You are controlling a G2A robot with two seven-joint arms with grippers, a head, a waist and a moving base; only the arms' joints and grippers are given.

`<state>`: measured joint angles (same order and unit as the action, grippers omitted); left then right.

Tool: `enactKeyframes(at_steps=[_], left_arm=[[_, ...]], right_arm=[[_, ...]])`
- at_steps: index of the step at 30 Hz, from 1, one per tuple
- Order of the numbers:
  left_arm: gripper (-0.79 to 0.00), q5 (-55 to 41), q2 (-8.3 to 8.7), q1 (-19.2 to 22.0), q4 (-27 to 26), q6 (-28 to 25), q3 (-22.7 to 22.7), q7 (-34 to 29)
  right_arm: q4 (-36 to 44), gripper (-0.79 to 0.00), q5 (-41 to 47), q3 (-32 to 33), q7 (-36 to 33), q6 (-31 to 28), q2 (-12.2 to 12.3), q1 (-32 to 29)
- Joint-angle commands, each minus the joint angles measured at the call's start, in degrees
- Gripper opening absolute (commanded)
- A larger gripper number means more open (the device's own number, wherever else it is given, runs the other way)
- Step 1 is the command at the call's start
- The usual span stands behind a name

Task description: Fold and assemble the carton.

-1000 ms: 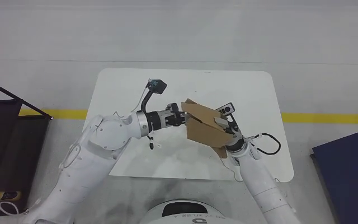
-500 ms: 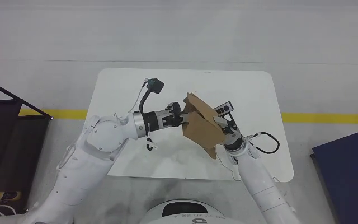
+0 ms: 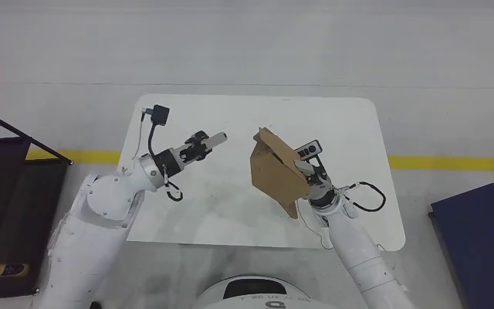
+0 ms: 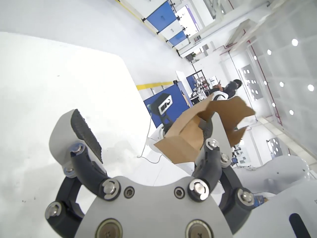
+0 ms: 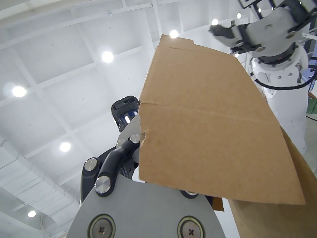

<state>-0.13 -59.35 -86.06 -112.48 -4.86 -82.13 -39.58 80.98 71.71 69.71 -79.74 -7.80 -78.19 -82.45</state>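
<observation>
A brown cardboard carton (image 3: 278, 171), partly unfolded with flaps sticking out, is held tilted above the right half of the white table (image 3: 231, 224). My right gripper (image 3: 312, 179) is shut on its lower right edge. In the right wrist view a carton (image 5: 203, 137) panel covers most of the right gripper (image 5: 141, 147), with one finger (image 5: 128, 134) showing beside it. My left gripper (image 3: 220, 137) hangs open over the table's left half, well apart from the carton. In the left wrist view the left gripper (image 4: 146, 117) has nothing between its fingers, and the carton (image 4: 188, 134) is farther off.
The table's front edge runs close below the carton. A dark frame (image 3: 23, 178) stands on the floor at the left, and a blue panel (image 3: 471, 224) at the right. Bare table lies between the left gripper and the carton.
My left gripper has let go of the carton and pulled back to the left, now open. The carton stays held by the right gripper, standing more upright than a second ago.
</observation>
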Motion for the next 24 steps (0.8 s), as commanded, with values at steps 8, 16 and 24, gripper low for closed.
enactKeyframes(at_steps=[8, 16, 24], left_arm=[[0.000, 5.88, -0.57, 2.89, 1.66, -0.63, 6.17, 1.59], [0.000, 7.01, -0.95, 6.32, 1.22, -0.63, 8.51, 1.69], [0.000, 7.47, -1.33, 9.77, 2.07, -2.44, 10.90, 0.66]], right_arm=[[0.00, -0.785, 0.00, 0.00, 0.00, 0.00, 0.00, 0.00], [0.00, -0.785, 0.00, 0.00, 0.00, 0.00, 0.00, 0.00], [0.00, -0.785, 0.00, 0.00, 0.00, 0.00, 0.00, 0.00]])
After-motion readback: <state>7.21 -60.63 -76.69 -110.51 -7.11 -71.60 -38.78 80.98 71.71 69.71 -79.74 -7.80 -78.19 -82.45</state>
